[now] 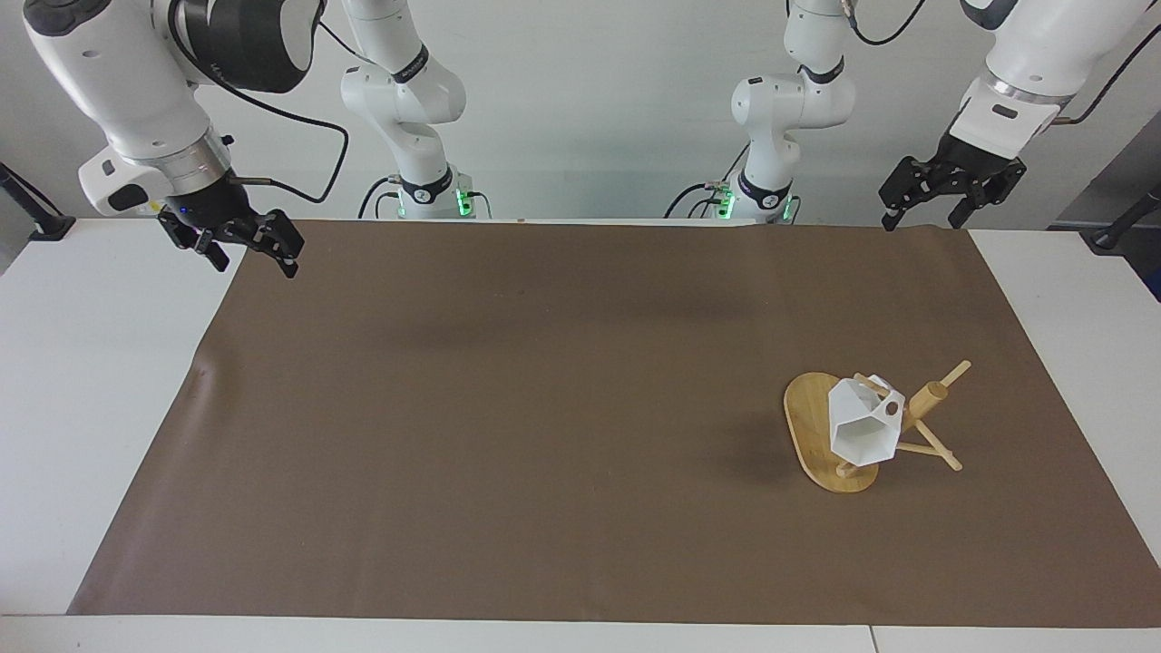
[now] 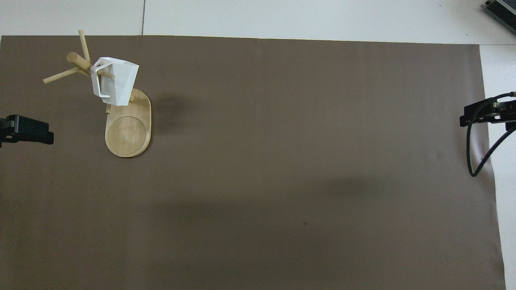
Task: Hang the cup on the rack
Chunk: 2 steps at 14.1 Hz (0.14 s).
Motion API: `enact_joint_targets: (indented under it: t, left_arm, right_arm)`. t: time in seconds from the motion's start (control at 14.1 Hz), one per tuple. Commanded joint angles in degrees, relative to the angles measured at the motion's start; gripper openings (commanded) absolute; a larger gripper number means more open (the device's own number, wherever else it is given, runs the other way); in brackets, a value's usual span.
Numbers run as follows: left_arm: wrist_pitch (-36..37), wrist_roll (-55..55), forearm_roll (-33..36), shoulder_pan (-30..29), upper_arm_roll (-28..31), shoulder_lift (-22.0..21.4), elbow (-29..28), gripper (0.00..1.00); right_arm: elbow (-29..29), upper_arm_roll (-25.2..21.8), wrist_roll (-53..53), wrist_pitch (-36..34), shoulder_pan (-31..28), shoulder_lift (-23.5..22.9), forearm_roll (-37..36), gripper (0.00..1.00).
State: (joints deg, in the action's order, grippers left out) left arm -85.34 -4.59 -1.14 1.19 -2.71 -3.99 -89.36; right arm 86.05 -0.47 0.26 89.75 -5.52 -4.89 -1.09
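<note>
The white faceted cup (image 1: pixel 862 431) hangs by its handle on a peg of the bamboo rack (image 1: pixel 927 399), over the rack's oval base (image 1: pixel 803 422), toward the left arm's end of the table. The overhead view shows the cup (image 2: pixel 117 82) on its peg and the base (image 2: pixel 129 135) below it. My left gripper (image 1: pixel 921 220) is open and empty, raised over the mat's corner nearest the robots, well apart from the rack; it also shows in the overhead view (image 2: pixel 28 131). My right gripper (image 1: pixel 257 266) is open and empty, waiting over the mat's edge at the right arm's end (image 2: pixel 479 114).
A brown mat (image 1: pixel 544 408) covers most of the white table (image 1: pixel 100 363). A black cable (image 2: pixel 477 157) loops down from the right gripper. Two more robot bases (image 1: pixel 426 195) stand at the table's edge nearest the robots.
</note>
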Motion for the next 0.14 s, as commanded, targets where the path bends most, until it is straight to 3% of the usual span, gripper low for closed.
enact_joint_targets:
  t: [0.0, 0.07]
  left_arm:
    - [-1.32, 0.63, -0.09, 0.30, 0.16, -1.72, -2.13, 1.00]
    - [-1.23, 0.55, -0.09, 0.30, 0.16, -1.72, -2.22, 1.00]
  right_arm:
    - [1.49, -0.15, 0.35, 1.21, -0.01, 1.28, 0.47, 1.00]
    - [1.49, -0.15, 0.36, 1.21, -0.01, 1.28, 0.47, 1.00]
